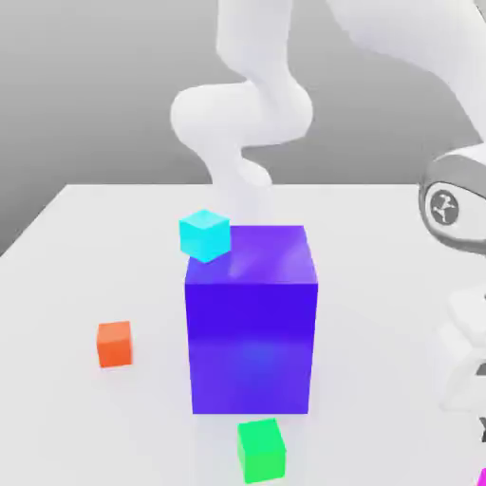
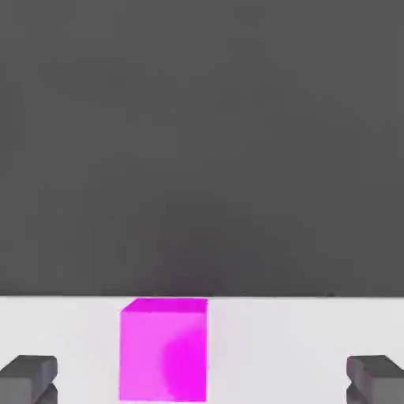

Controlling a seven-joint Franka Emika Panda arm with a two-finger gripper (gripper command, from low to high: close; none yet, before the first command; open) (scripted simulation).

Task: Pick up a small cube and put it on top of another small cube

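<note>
Hand view: gripper (image 2: 202, 380) fingers spread wide, small glossy magenta-pink cube (image 2: 163, 349) between them, touching neither. Exterior view: small bright green cube (image 1: 261, 449) sits before big blue-violet cube (image 1: 252, 321); small cyan cube (image 1: 205, 235) and small orange cube (image 1: 114, 344) lie apart.

small cubes counted: four | one magenta cube (image 2: 163, 349), seen in the hand view | one green cube (image 1: 261, 449), lower centre of the exterior view | one orange cube (image 1: 114, 344), left | one cyan cube (image 1: 205, 235), upper centre | big cubes counted: one, blue-violet cube (image 1: 252, 332), centre | arms counted: one
</note>
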